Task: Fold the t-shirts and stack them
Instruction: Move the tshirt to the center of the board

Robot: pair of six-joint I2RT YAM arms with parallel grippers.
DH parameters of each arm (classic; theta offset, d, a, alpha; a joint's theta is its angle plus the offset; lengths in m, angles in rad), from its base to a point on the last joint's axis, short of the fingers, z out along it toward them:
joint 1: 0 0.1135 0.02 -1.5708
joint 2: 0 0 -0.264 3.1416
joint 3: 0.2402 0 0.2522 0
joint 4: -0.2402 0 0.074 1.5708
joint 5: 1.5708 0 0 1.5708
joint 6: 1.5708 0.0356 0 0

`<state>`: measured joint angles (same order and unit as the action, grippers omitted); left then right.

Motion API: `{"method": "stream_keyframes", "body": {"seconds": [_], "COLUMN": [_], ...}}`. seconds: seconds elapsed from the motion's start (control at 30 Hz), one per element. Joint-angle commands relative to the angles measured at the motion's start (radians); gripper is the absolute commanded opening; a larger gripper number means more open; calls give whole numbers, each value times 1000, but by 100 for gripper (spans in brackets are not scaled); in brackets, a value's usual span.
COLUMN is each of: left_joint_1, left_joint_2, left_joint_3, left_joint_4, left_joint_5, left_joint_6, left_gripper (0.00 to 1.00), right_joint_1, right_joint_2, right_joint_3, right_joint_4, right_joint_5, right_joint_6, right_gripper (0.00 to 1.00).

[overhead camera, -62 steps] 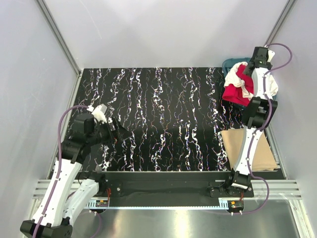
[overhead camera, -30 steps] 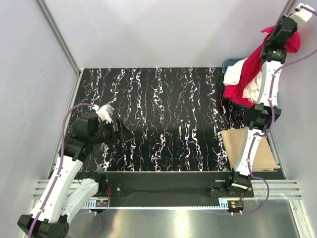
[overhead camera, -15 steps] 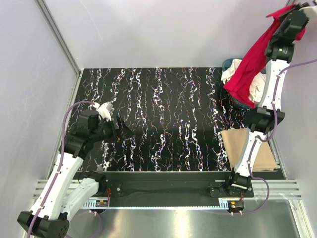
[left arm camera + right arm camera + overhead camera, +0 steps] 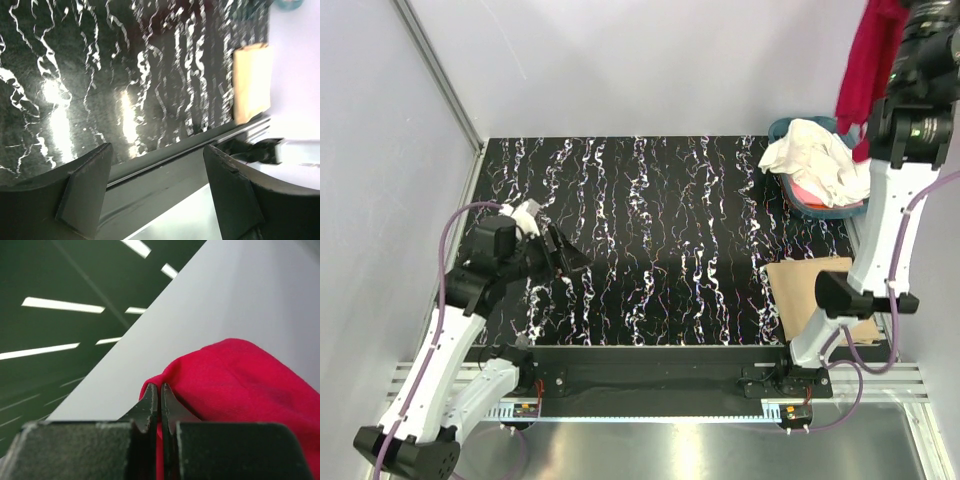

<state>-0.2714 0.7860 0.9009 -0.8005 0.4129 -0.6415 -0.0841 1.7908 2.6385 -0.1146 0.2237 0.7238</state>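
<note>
One bench [image 4: 670,250], two arms. One red t-shirt [image 4: 868,60] hangs at 1 o'clock, pinched in the closed right gripper [image 4: 160,400], clear of everything below. One heap of cream-white and pink-red t-shirts [image 4: 817,160] fills the one teal basket [image 4: 783,128] at 2 o'clock; how many shirts, I cannot tell. One tan cardboard sheet [image 4: 798,290] lies flat at 4 o'clock. The left gripper [image 4: 565,258] hovers at 9 o'clock, jaws spread wide, holding nothing.

Half a second ago the red shirt's tail trailed into the basket; now it has left it.

The bench is black with white veins, between pale grey walls with metal corner posts.
</note>
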Motion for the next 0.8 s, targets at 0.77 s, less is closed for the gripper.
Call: {"method": "stream_keyframes", "body": {"seconds": [0.77], "left_joint_1": [-61], "left_joint_2": [-82], "left_joint_3": [20], "left_joint_4": [118], "left_joint_5": [-29], "left_joint_6": [-195], "left_gripper": [80], "right_joint_1": [397], "right_joint_2": [-803], "right_joint_3": [-1851], "right_joint_4": [-310], "right_joint_5": [-813], "right_joint_6": [226], "right_gripper": [0]}}
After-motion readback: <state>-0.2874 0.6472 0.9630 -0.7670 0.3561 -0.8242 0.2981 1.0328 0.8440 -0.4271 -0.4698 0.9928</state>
